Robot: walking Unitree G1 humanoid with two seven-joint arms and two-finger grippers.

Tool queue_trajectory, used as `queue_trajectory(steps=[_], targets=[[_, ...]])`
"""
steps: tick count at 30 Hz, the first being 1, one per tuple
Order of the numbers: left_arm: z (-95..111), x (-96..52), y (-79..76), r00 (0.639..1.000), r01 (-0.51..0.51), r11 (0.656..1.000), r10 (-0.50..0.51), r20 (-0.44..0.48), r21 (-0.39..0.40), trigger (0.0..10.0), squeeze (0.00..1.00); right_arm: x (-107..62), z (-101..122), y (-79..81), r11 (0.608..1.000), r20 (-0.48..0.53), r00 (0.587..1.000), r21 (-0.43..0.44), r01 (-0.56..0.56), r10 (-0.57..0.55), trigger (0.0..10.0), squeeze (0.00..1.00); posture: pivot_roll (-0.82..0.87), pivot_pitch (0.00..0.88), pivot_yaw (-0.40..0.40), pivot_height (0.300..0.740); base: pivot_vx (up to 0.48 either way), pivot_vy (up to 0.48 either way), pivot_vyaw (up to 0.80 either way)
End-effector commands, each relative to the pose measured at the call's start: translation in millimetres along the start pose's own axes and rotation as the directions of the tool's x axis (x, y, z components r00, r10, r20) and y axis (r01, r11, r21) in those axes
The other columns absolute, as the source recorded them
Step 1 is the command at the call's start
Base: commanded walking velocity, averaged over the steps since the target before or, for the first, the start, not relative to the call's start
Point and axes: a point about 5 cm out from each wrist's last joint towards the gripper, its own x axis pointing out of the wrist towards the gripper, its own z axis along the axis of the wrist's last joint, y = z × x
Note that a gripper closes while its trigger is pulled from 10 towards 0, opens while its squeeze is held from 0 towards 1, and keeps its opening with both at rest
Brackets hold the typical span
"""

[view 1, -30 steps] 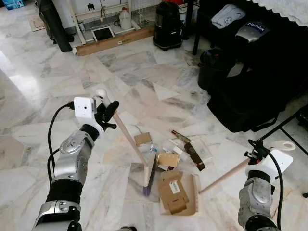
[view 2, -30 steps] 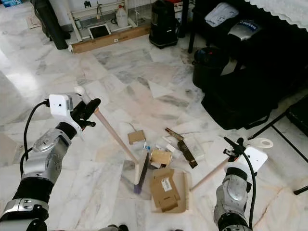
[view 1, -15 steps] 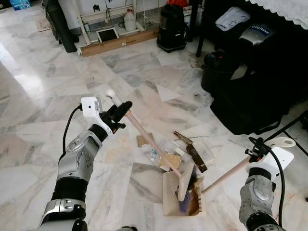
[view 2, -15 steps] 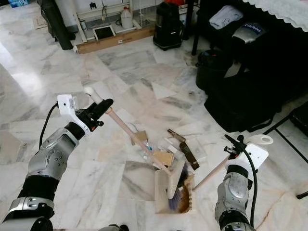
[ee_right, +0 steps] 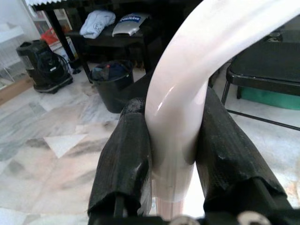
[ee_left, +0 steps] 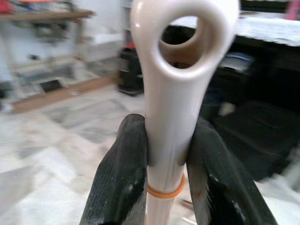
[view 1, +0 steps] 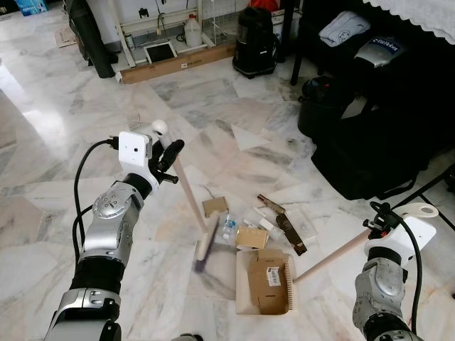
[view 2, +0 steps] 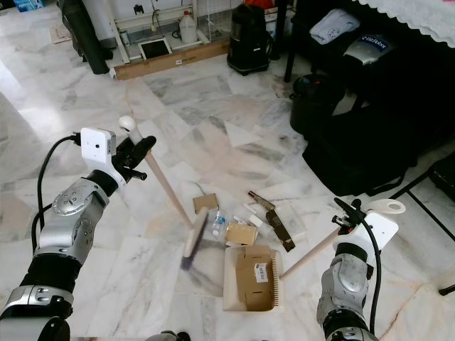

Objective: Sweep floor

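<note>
Left eye view: the broom (view 1: 190, 206) was held near its white top end by the left gripper (view 1: 165, 155), its shaft slanting down to the brush head, which was blurred just above the marble floor (view 1: 64, 142) beside the scattered litter (view 1: 245, 226). The dustpan (view 1: 264, 283) was seen lying flat on the floor just to the right of the brush head, with a piece of cardboard (view 1: 269, 278) resting in it, and its long handle ran up to the right gripper (view 1: 378, 226).

Right eye view: the same layout was shown, with small boxes and wrappers lying beyond the dustpan's far side.

Left wrist view: the two black fingers (ee_left: 121, 173) were seen closed tightly on the broom's pale handle just below its hanging loop.

Right wrist view: the fingers (ee_right: 126, 159) were seen clamped on the white curved grip of the dustpan handle.

For the step in hand to be done well, it was judged that the brush should be set down behind the loose litter and drawn low towards the dustpan mouth, while the dustpan was kept pressed flat and steady so that nothing slipped beneath its lip.
</note>
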Motion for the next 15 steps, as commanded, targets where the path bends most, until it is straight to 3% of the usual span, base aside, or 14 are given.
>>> queue_trajectory(steps=[1,5,10,15], targets=[[13.3,1.3,11.5,0.995,-0.077,0.995,0.072,0.076,0.063,10.0,0.0,6.6,11.5,2.2,0.999,0.051,0.999,0.038,0.004,-0.006,10.0,0.0,0.15,0.087,0.015,0.74,0.0,0.0,0.0],[6.7,-2.6,16.4,0.992,-0.112,0.987,0.105,0.062,0.114,10.0,0.0,8.5,17.1,3.0,0.999,0.08,0.997,0.051,-0.004,0.0,10.0,0.0,0.15,0.087,0.009,0.74,0.0,0.0,0.0],[-23.1,-10.7,-1.6,0.998,-0.056,0.991,0.059,-0.019,0.124,10.0,0.0,9.2,23.0,3.4,0.999,0.114,0.993,0.047,-0.022,0.017,10.0,0.0,0.13,0.073,0.004,0.74,0.0,0.0,0.0],[-37.0,-11.8,-14.1,0.997,-0.049,0.995,0.053,-0.048,0.085,10.0,0.0,8.0,27.0,2.3,0.998,0.141,0.99,0.054,-0.039,0.031,10.0,0.0,0.11,0.048,-0.007,0.74,0.0,0.0,0.0]])
